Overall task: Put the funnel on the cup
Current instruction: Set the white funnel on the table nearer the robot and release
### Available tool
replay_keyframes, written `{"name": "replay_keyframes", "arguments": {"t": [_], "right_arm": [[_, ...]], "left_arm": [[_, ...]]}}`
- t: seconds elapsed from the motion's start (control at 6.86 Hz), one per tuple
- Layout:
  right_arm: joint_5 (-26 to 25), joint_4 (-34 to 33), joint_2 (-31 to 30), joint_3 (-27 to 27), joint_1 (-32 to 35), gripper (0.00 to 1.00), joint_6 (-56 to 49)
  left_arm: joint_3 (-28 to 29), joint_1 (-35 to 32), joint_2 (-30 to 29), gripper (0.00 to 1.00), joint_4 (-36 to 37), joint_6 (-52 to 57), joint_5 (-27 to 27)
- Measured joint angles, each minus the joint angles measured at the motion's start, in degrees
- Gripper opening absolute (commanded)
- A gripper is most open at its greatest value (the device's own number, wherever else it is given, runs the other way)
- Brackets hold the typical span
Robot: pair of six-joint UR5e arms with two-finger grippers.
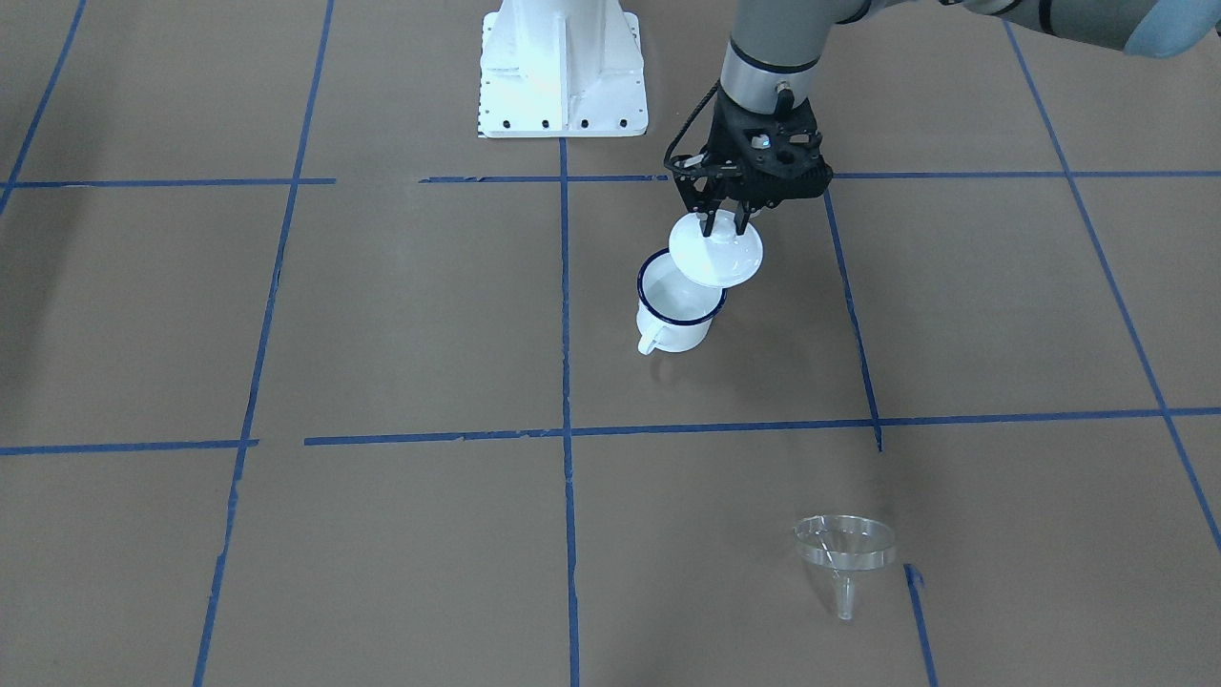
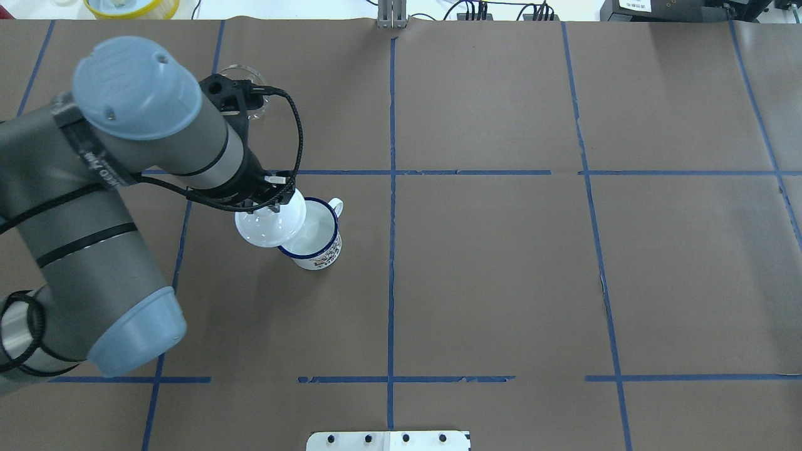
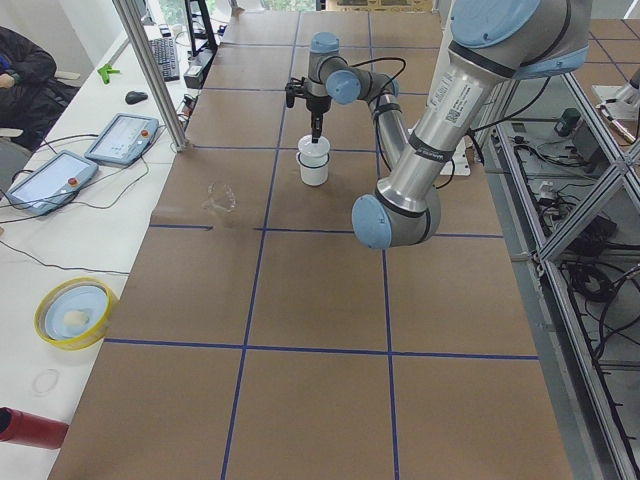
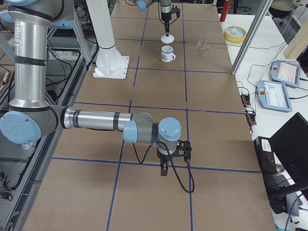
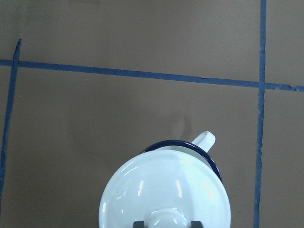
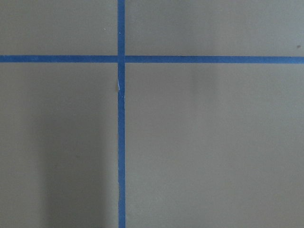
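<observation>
Clamped on the knob of a round white lid [image 1: 717,256], my left gripper [image 1: 717,227] is holding that lid in the air, its two fingers pinching the knob from either side. The lid is hanging just above the cup [image 1: 672,329] and off toward my left, covering only the left part of the dark blue rim. Most of the white inside of the cup is showing.

The cup is standing upright on the brown table [image 1: 382,315], just left of the centre tape line, with its handle pointing away from me. The funnel [image 1: 844,549] is lying farther out on the table, on my left and well apart from the cup, its wide clear cone raised and its spout resting on the paper.

My right gripper [image 4: 164,171] is hovering low over a tape crossing far off on my right. Its fingers are wide apart.

As I am judging it, I am doing the clearing step: getting the lid off the cup. Next, the lid needs setting down on bare table away from both things. Then I need to reach out for the funnel and bring it spout-down into the cup.
</observation>
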Motion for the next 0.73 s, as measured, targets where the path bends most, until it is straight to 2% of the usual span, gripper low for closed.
{"name": "replay_keyframes", "arguments": {"t": [0.15, 0.44, 0.73], "right_arm": [[0.00, 0.00, 0.00, 0.00, 0.00, 1.00, 0.00], [0.00, 0.00, 0.00, 0.00, 0.00, 1.00, 0.00], [0.00, 0.00, 0.00, 0.00, 0.00, 1.00, 0.00]], "left_arm": [[-3.73, 0.08, 4.54, 0.00, -0.28, 2.02, 0.02], [-6.57, 1.86, 12.84, 0.00, -4.81, 3.50, 0.33], [-3.88, 4.67, 22.09, 0.00, -18.28, 3.32, 0.88]]}}
